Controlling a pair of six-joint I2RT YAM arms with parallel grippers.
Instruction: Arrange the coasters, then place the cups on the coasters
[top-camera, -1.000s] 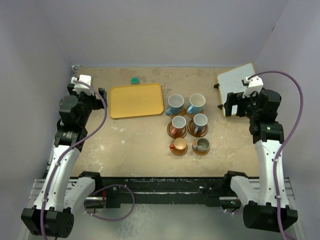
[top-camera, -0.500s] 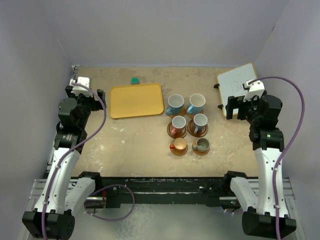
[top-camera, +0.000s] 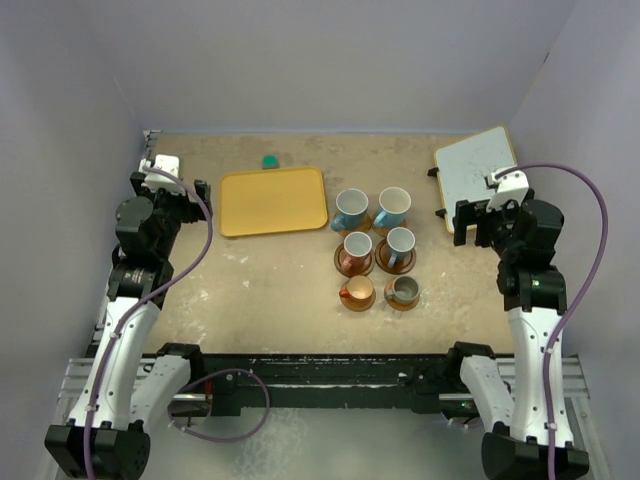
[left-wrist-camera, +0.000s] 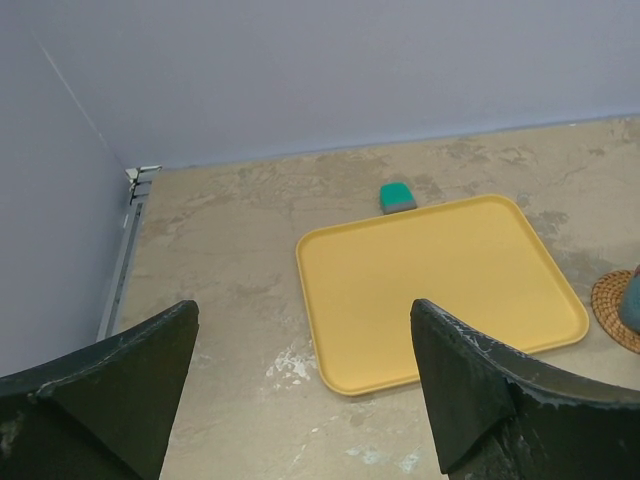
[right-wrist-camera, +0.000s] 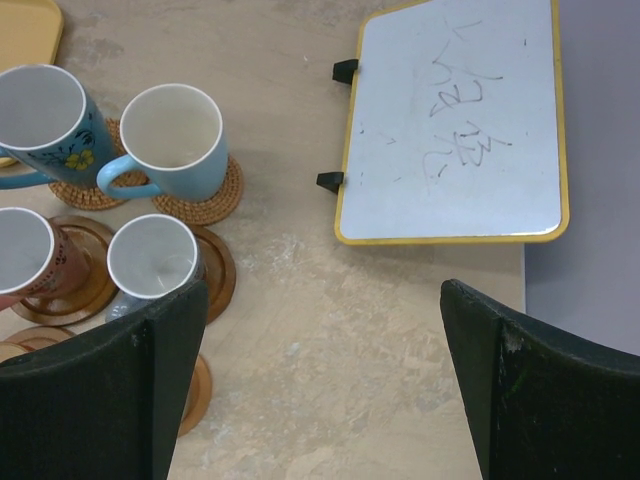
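Six cups stand in a two-by-three block mid-table, each on its own coaster. The back pair are light blue cups (top-camera: 350, 208) (right-wrist-camera: 170, 135) on woven coasters (right-wrist-camera: 225, 198). Behind the front row, two pale cups (top-camera: 400, 243) (right-wrist-camera: 152, 258) sit on dark ringed coasters (right-wrist-camera: 218, 272). At the front are an orange-brown cup (top-camera: 355, 291) and a grey cup (top-camera: 403, 290). My left gripper (top-camera: 203, 192) (left-wrist-camera: 303, 330) hangs open and empty, left of the tray. My right gripper (top-camera: 460, 222) (right-wrist-camera: 322, 300) is open and empty over bare table, right of the cups.
A yellow tray (top-camera: 273, 200) (left-wrist-camera: 440, 285) lies left of the cups, with a small green object (top-camera: 270, 161) (left-wrist-camera: 398, 196) behind it. A yellow-framed whiteboard (top-camera: 475, 165) (right-wrist-camera: 455, 120) rests at the back right. Walls close in the table on three sides.
The right arm has drawn back a little toward the near edge, away from the whiteboard. The left arm has shifted only slightly. The cups and coasters have not moved.
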